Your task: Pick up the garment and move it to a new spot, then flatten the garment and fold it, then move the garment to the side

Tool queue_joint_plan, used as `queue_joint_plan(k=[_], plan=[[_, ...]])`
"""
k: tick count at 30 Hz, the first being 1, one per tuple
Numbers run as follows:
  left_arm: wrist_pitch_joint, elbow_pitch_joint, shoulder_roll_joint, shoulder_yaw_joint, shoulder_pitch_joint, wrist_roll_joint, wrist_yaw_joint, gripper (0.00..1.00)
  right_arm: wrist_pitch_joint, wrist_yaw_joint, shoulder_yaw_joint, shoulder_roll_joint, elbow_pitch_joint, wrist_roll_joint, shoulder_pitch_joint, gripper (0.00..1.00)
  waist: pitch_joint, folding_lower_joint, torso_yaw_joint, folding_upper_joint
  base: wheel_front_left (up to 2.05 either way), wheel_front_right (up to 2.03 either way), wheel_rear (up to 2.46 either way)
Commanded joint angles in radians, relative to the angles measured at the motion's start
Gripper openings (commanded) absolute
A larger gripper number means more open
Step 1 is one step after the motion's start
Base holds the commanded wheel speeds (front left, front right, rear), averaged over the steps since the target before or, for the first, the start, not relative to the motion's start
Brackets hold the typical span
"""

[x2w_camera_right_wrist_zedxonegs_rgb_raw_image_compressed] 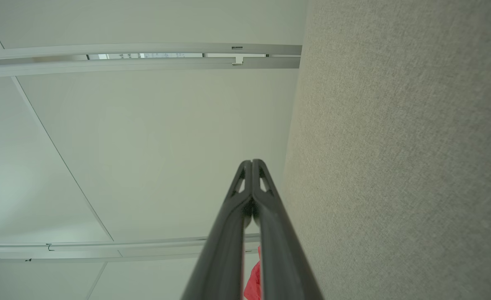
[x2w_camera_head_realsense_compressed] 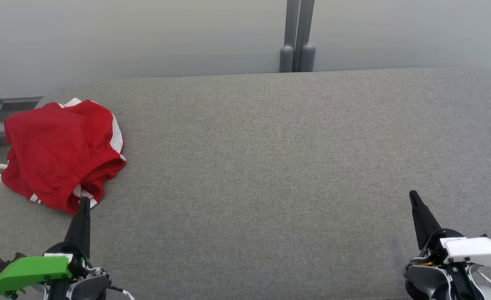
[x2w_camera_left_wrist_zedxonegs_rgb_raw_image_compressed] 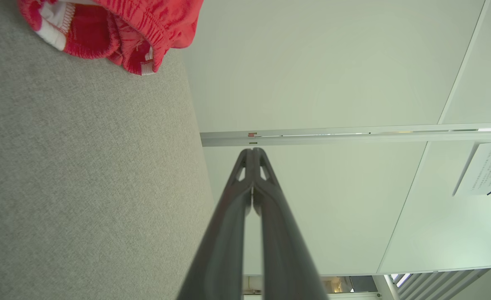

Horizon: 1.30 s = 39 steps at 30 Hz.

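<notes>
My left tool (x2w_camera_head_realsense_compressed: pixel 83 201) and right tool (x2w_camera_head_realsense_compressed: pixel 413 195) are pressed together, empty. Red garment (x2w_camera_head_realsense_compressed: pixel 58 150) lies at ten o'clock on the surface (x2w_camera_head_realsense_compressed: pixel 270 166), near my left tool. Wall notice (x2w_camera_left_wrist_zedxonegs_rgb_raw_image_compressed: pixel 485 166): writing illegible.

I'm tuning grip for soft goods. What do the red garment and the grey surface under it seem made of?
Red garment: probably a thin, matte sports fabric; it slumps in soft folds, with white stripe trim and a gathered, elastic-looking band. Grey surface: seems covered in coarse woven cloth, matte; a fine heathered weave shows up close.
</notes>
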Motion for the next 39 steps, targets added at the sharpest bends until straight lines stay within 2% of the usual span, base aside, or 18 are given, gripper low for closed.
queue_joint_plan(k=[1, 23, 24, 39], plan=[[-0.001, -0.002, 0.004, 0.001, -0.014, 0.0, 0.003, 0.0, -0.003, 0.0, 0.001, -0.004, -0.004, 0.01, -0.006, 0.0, 0.0, 0.0, 0.0, 0.0, 0.0, 0.0, 0.0], [-0.001, -0.002, 0.004, 0.001, -0.014, 0.0, 0.003, 0.0, -0.004, 0.0, 0.002, -0.004, -0.004, 0.011, -0.006, 0.0, 0.0, 0.0, 0.0, 0.0, 0.0, 0.0, 0.0], [0.0, 0.002, 0.0, 0.0, 0.001, 0.0, 0.0, 1.0, 0.0, 0.0, 0.001, 0.0, 0.003, 0.0, 0.001, 1.0, 0.0, 0.0, 0.0, 0.0, 0.0, 0.0, 0.0], [-0.064, 0.025, -0.006, -0.033, 0.051, 0.026, -0.004, 1.0, -0.019, 0.0, 0.031, 0.036, 0.04, -0.048, 0.012, 1.0, -0.011, 0.0, -0.003, 0.0, 0.0, 0.0, 0.0]])
